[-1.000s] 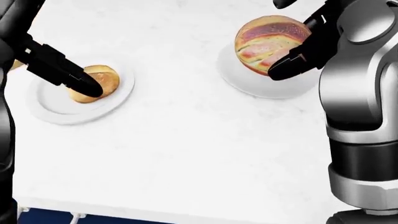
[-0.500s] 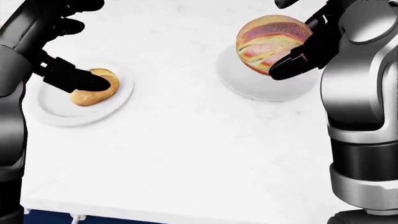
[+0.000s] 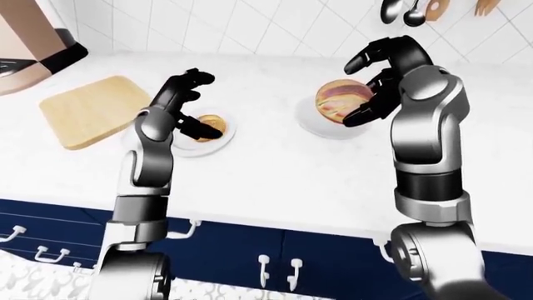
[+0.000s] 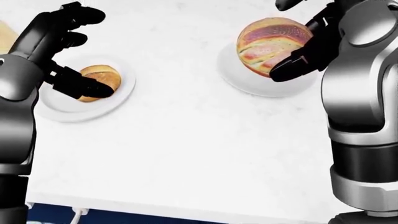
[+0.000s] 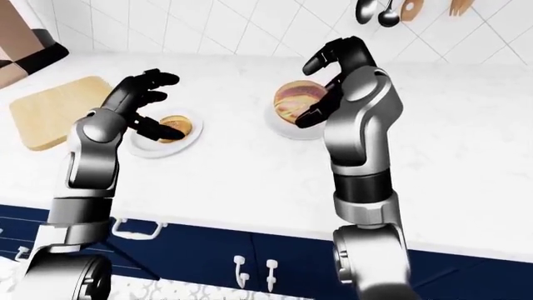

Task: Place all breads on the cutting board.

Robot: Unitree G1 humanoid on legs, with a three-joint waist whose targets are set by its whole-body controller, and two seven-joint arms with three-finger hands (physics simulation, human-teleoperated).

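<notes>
Two breads, both off the board (image 3: 90, 110), so we treat this as a double pick.

Left hand (image 4: 65, 51): open, fingers spread above the bun (image 4: 98, 80), one lower digit reaching down beside it. Not gripping. The bun sits on its plate (image 4: 59, 108) to the right of the palm, by the tip of the lower digit. We'd drop the hand straight down, get digits on opposite sides of the bun, then close. It is small and round, so a shallow pinch probably rolls it off the plate; we go low, near the plate surface.

Right hand (image 3: 379, 81): fingers curled around the near-right side of the loaf (image 4: 270, 43), thumb reaching over its far-right side. Contact looks real, but we can't tell whether the loaf is clear of its plate (image 4: 248, 81) or resting on it. Call it a partial wrap, not a confirmed grip. The loaf is wide relative to the fingers, so we'd want the thumb lower before lifting.

The board lies beyond and left of the left hand, well apart from the right. The bun goes first; the loaf needs a long cross-reach or a step left.

Count: breads 2, plates 2, boards 1, hands 2.
</notes>
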